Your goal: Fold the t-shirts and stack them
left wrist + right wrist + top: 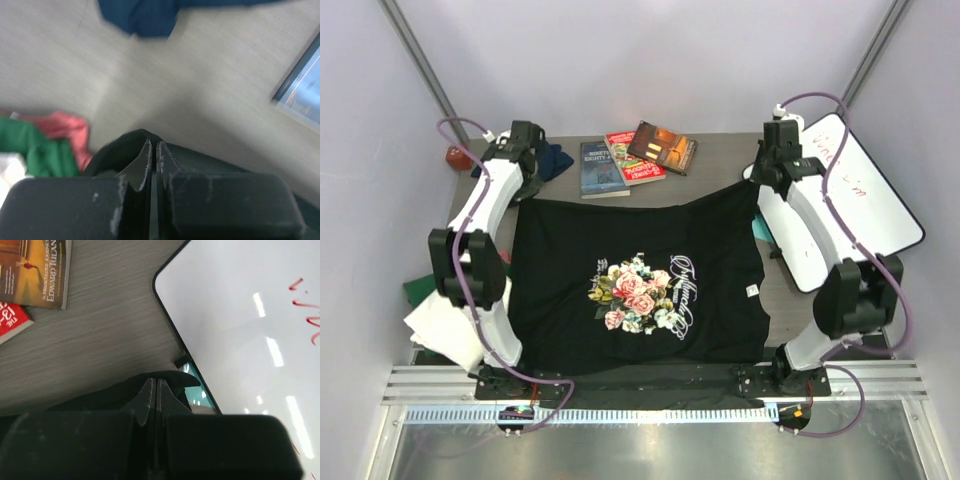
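The large black t-shirt (635, 280) with the rose print and white lettering is spread over the middle of the table. My left gripper (525, 188) is shut on its far left corner; in the left wrist view black cloth (117, 150) bulges round the closed tips of that gripper (153, 145). My right gripper (760, 185) is shut on the far right corner, with black fabric (120, 392) pinched at its tips (155, 381). A navy t-shirt (555, 158) (145, 15) lies crumpled at the back left. Folded white (445, 330) and green (417, 290) shirts sit at the left edge.
Three books (630, 160) lie at the back centre. A whiteboard (840, 200) (250, 315) with red writing lies at the right, a strip of teal mat (197, 390) showing under it. A red cloth (65, 125) lies beside the green shirt (35, 147).
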Controlling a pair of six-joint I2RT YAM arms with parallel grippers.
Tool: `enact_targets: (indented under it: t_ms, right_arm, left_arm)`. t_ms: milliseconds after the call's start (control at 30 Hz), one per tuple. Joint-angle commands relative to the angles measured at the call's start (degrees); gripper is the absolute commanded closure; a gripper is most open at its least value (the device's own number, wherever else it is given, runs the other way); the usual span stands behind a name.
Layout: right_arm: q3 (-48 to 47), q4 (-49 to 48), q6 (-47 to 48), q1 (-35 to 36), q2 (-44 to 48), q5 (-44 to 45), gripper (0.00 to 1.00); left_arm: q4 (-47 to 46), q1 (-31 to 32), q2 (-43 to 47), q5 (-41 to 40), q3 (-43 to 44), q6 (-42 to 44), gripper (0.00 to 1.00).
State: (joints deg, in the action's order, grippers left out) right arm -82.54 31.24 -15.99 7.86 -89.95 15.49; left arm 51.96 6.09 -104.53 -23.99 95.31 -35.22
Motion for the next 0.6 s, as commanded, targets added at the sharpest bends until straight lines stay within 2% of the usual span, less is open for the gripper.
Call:
enact_targets:
  t_ms: [0, 367, 567]
  right_arm:
    - [-9.9, -1.98, -1.24, -1.26, -7.94, 0.6, 0.99]
    - [-30.91, 1.01, -0.45, -2.32, -25.17, 2.0, 0.99]
    - [-40.32, 4.17, -0.01, -2.5, -33.96, 1.65, 0.99]
  left_arm:
    - [1.12, -1.16, -7.17, -0.09, 10.4, 1.3, 1.0]
    - [4.19, -3.1, -23.16, 0.7, 29.39, 4.1, 1.0]
    - [3.94, -4.85, -29.15, 2.19, 32.13, 4.11, 1.0]
